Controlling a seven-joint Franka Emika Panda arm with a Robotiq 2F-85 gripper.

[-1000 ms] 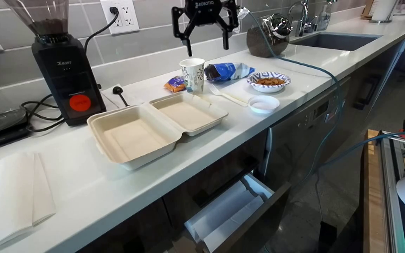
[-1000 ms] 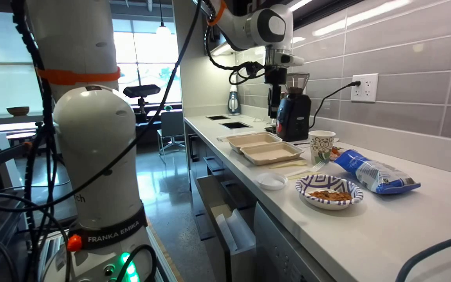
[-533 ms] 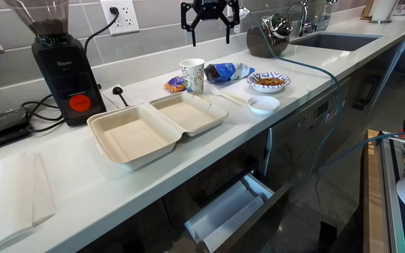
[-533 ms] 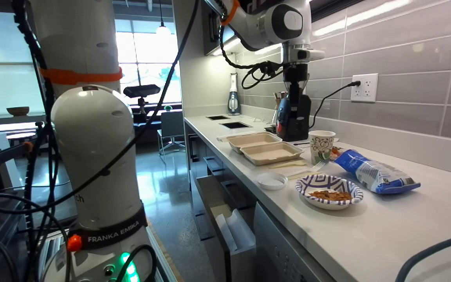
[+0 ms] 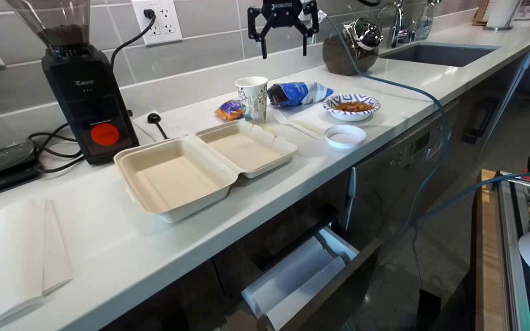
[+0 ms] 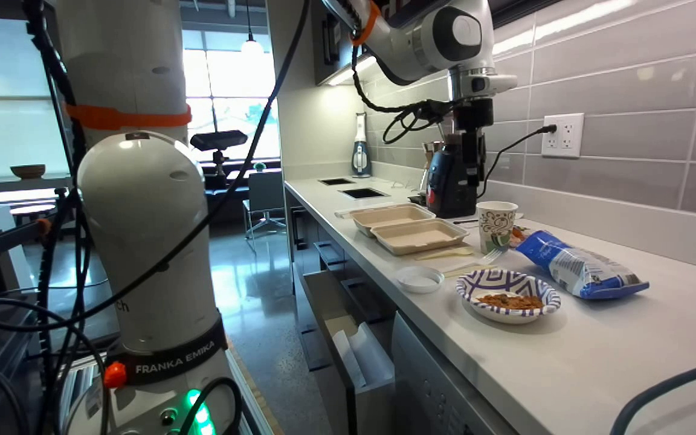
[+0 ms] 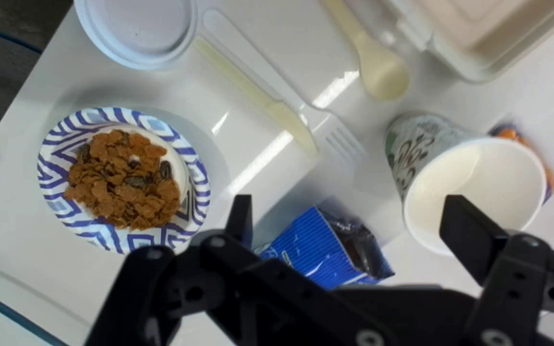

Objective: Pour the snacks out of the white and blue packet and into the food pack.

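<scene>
Gripper [image 5: 285,54] shifts twd white/blue pkt [image 5: 300,94], jaws wide apart w/ nothing held, so it's prob. lining up a grab; pour into food pack [image 5: 178,175] not yet begun.

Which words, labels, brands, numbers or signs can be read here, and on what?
"ROBOTIQ": gripper
"Encore": coffee grinder
"FRANKA EMIKA": black band on the robot arm
"ch", rest not visible: robot arm
Too small or blurred: any print on the white and blue packet, red sticker, orange and purple packet, appliance label.
</scene>
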